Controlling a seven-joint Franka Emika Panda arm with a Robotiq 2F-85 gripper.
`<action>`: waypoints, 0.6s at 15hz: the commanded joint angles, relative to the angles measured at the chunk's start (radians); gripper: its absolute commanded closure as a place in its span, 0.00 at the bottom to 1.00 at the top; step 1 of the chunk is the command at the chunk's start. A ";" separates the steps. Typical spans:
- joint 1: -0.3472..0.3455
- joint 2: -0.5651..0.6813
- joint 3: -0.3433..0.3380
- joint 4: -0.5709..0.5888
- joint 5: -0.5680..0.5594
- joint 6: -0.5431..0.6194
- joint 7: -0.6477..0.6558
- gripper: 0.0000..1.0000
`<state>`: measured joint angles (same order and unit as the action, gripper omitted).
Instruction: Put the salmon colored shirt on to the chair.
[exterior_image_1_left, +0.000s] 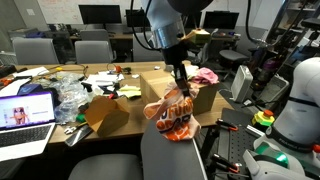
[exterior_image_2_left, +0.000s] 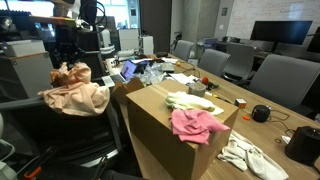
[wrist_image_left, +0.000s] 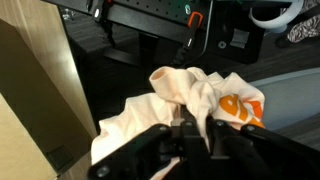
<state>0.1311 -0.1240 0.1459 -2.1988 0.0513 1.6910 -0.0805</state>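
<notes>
placing step. gripper (exterior_image_1_left: 180, 86) clamped on shirt (exterior_image_1_left: 172, 118), which hangs bunched at the chair (exterior_image_1_left: 165, 157) back. next, likely: lower a touch, release, lift clear.

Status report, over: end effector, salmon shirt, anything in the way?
End effector shut on salmon shirt. Shirt hangs over grey chair, not released; contact unclear. Cardboard box beside chair, not blocking.

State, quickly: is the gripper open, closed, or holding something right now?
Gripper: closed, holding the salmon shirt bunched between its fingers.
</notes>
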 joint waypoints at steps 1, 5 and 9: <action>0.006 0.022 0.001 -0.021 -0.009 0.038 0.016 0.98; 0.005 0.053 0.000 -0.032 -0.015 0.059 0.022 0.98; 0.004 0.068 -0.001 -0.037 -0.016 0.067 0.027 0.98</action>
<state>0.1310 -0.0586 0.1459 -2.2341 0.0450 1.7413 -0.0709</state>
